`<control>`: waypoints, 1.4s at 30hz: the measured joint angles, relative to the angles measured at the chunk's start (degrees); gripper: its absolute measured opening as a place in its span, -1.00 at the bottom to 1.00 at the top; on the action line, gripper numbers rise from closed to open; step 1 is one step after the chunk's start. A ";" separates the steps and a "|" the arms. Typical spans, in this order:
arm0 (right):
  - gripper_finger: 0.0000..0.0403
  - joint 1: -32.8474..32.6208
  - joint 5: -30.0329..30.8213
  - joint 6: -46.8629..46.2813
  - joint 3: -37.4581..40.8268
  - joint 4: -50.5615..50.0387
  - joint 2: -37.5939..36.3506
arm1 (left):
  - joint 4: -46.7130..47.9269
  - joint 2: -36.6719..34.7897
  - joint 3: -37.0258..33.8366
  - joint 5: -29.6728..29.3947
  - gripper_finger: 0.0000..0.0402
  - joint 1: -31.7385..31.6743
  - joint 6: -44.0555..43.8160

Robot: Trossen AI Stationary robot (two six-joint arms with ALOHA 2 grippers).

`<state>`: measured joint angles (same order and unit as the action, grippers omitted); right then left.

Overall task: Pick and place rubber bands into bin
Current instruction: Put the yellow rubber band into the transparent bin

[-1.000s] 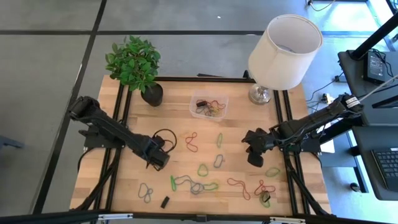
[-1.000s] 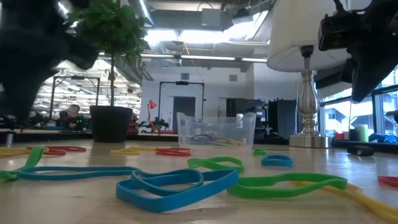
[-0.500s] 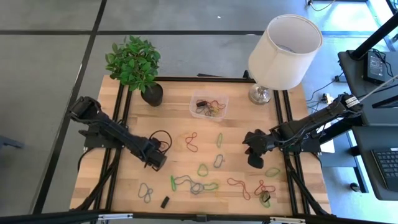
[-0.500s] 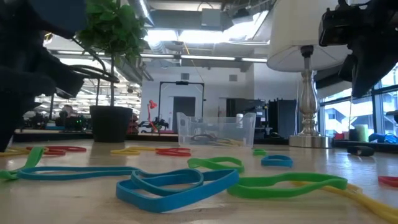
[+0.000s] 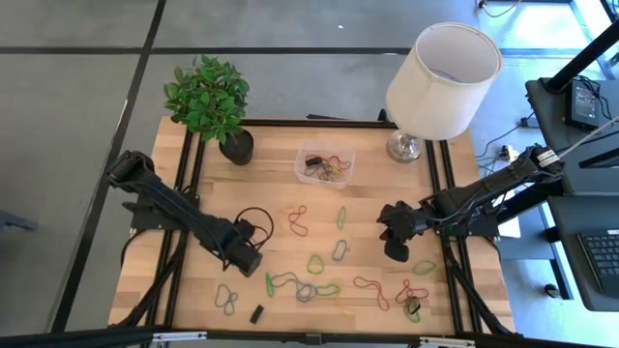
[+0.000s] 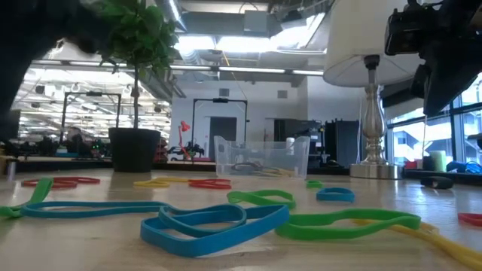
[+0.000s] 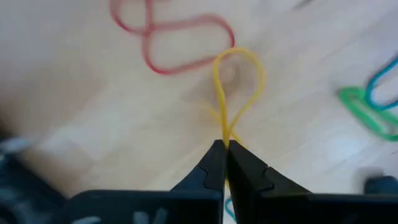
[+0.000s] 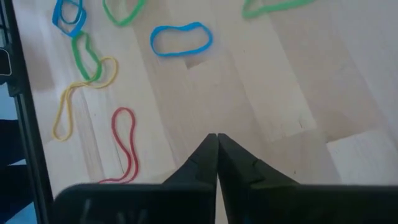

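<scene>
In the left gripper [image 7: 224, 148] — one yellow rubber band [image 7: 236, 87], pinched; right gripper [image 8: 217, 138] closed, empty.

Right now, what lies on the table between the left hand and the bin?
In the high view, a red rubber band lies between the left hand and the bin; otherwise bare wood.

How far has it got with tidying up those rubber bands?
Partly done. A handful of bands already lie in the clear bin. Right now the left gripper is shut on a yellow band, pinching it just above the table. The right gripper is shut and empty over bare wood. Many rubber bands remain scattered across the table.
</scene>
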<state>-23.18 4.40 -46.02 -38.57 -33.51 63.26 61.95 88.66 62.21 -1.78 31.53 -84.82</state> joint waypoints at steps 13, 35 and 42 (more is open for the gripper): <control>-0.93 0.02 1.60 1.33 0.00 1.85 0.00 | 6.99 -0.04 16.49 -18.09 -0.98 -7.92 19.41; -0.93 0.20 11.36 -9.86 0.00 6.22 0.60 | -22.97 20.80 34.56 -2.31 -0.98 -46.12 91.60; -0.93 0.20 13.14 -15.34 0.00 6.09 0.61 | -22.06 29.46 38.08 0.53 -0.94 -51.55 98.53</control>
<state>-22.98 17.54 -61.36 -38.57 -27.42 63.88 39.89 118.12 100.29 -1.26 -20.02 13.71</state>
